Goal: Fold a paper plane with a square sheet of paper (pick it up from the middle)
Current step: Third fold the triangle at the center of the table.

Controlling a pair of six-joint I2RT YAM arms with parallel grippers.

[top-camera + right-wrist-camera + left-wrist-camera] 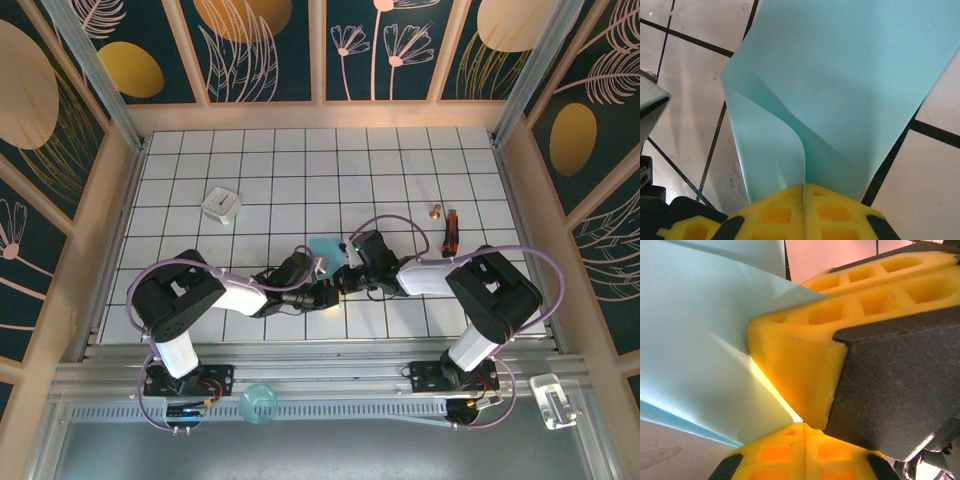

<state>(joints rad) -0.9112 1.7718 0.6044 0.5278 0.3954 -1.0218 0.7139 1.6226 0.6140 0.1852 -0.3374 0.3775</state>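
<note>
The right gripper (804, 191) is clenching its yellow foam pads (775, 215) tight on the square sheet of paper (850, 75). The sheet is entering the seam between the pads and rising from it toward 12 o'clock. Its left edge is curling over into a soft, uncreased roll, and its broad face is fanning out toward 1 o'clock. The paper is thin, smooth, matte and light blue, and it is standing above white tiles with dark grid lines. In the left wrist view, the left gripper (802, 429) is also pressing its pads together. A narrowing corner of the same sheet appears to be running down into that seam, while the rest is spreading toward 10 o'clock. The other arm's finger (790, 370), a blocky yellow foam piece with square pockets on a dark grey backing, is coming in from 2 o'clock and lying against the paper. Seen from above, both arms are meeting near the middle of the gridded table (400, 170), with the sheet between their tips. A small white square block (222, 203) is lying well apart at 10 o'clock from it, and an orange-and-black tool (451, 230) at 3 o'clock.
</note>
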